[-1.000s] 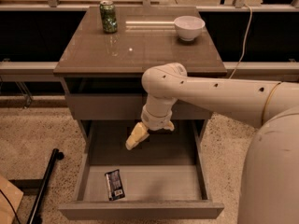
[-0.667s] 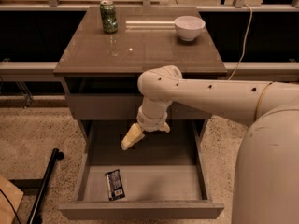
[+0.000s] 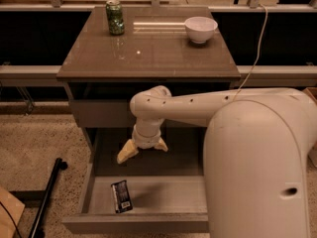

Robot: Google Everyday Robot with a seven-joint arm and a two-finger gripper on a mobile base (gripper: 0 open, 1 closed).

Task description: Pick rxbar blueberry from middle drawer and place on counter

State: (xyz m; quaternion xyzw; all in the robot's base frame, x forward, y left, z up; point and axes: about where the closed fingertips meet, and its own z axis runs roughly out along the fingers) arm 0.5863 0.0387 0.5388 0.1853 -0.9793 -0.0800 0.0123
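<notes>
The rxbar blueberry (image 3: 121,196), a small dark wrapper with pale label marks, lies flat on the pale floor of the open middle drawer (image 3: 173,195), near its front left. My gripper (image 3: 142,149) hangs over the back of the drawer, up and to the right of the bar and apart from it. Its two cream fingers (image 3: 127,151) are spread open and hold nothing. The counter (image 3: 148,53) is the glossy brown-grey top of the cabinet above.
A green can (image 3: 115,17) stands at the counter's back left and a white bowl (image 3: 200,29) at its back right. A shut grey drawer front (image 3: 99,114) sits above the open drawer. A black pole (image 3: 47,197) lies on the floor at left.
My arm and gripper have shifted left over the back of the drawer. The bar has not moved.
</notes>
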